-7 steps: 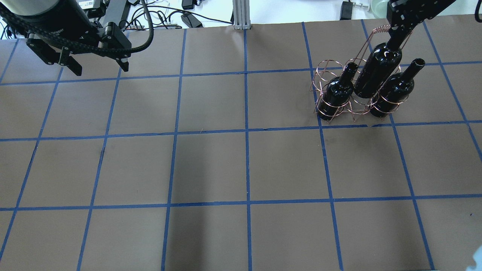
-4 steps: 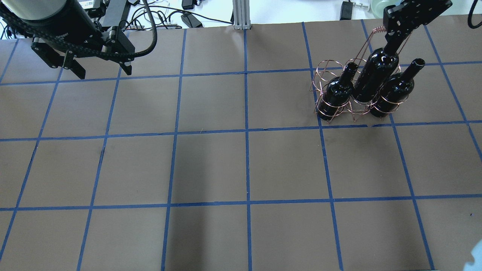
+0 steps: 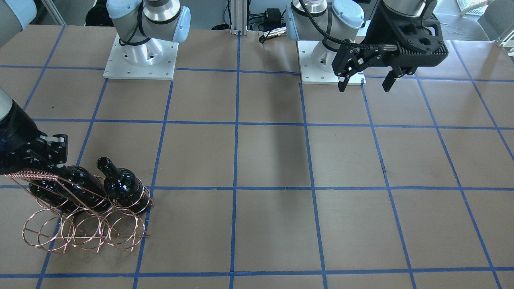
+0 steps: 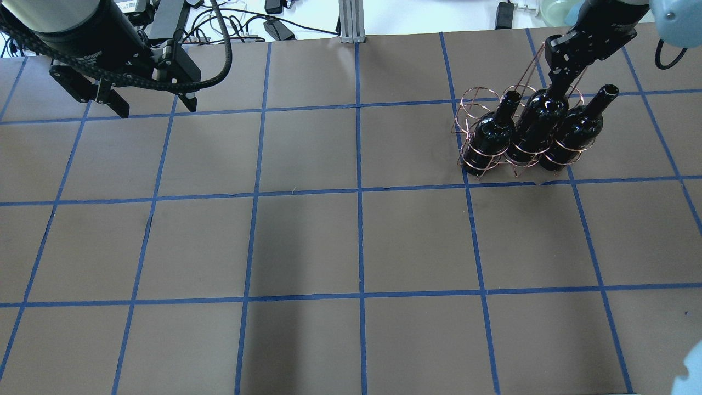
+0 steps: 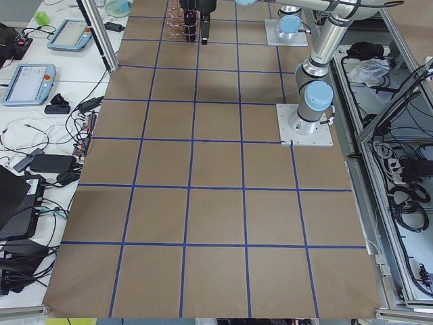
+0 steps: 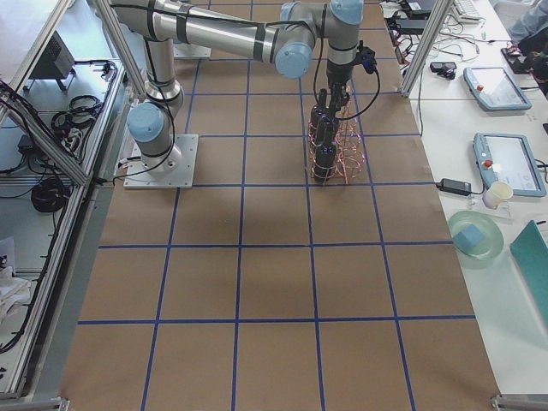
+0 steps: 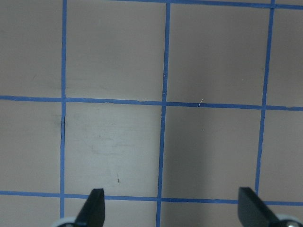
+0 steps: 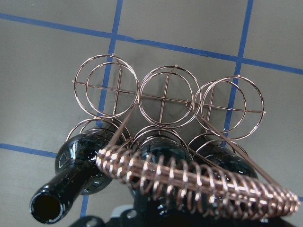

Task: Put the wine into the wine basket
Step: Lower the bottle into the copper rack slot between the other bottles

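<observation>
Down goes the wine (image 4: 535, 129), lower than a second ago and still sinking into a middle ring! Across the brown table (image 4: 356, 247), gridded in blue tape, the wine basket (image 4: 476, 101) stands at the far right. Its row nearer the robot is full, with the wine upright and close between two other bottles (image 4: 491, 137). Right gripper (image 4: 558, 86) is clamped on the wine's neck. Left gripper (image 4: 156, 109) hangs wide apart, holding nothing, away at far left.

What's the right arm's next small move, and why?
Probably lower a little more, then open the right gripper to release: the wine it grips by the neck is going into the middle ring of the wine basket, still a little higher than the neighbouring bottles.
</observation>
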Available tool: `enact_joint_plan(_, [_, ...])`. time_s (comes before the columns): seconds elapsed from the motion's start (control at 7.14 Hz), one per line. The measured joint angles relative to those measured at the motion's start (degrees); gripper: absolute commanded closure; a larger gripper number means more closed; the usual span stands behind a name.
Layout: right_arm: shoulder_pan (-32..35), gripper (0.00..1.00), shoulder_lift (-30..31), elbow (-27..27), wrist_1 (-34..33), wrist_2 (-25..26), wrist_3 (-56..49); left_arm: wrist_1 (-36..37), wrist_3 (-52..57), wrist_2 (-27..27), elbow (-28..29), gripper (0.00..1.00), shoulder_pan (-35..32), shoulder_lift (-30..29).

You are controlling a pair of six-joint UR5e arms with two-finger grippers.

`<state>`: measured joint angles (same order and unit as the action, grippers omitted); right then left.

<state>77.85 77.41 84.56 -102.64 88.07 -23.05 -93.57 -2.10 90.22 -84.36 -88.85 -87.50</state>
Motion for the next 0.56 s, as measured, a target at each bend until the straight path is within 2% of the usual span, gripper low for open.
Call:
enact_joint_plan(0.14, [-0.01,0.52,-0.03,0.41,-0.25,0.0,-0.04,-0.15,-0.01,0.1,-0.01,0.0,0.0,0.13])
enact_joint_plan(0.28, [-0.01,0.01,0.0,0.54,-0.29,0.11,-0.22,-0.21,0.03,0.17,-0.01,0.0,-0.01,0.18])
enact_joint_plan(0.56, [-0.02,0.0,0.65,0.52,-0.16,0.1,-0.39,-0.21,0.14,0.33,-0.02,0.0,0.1,0.22])
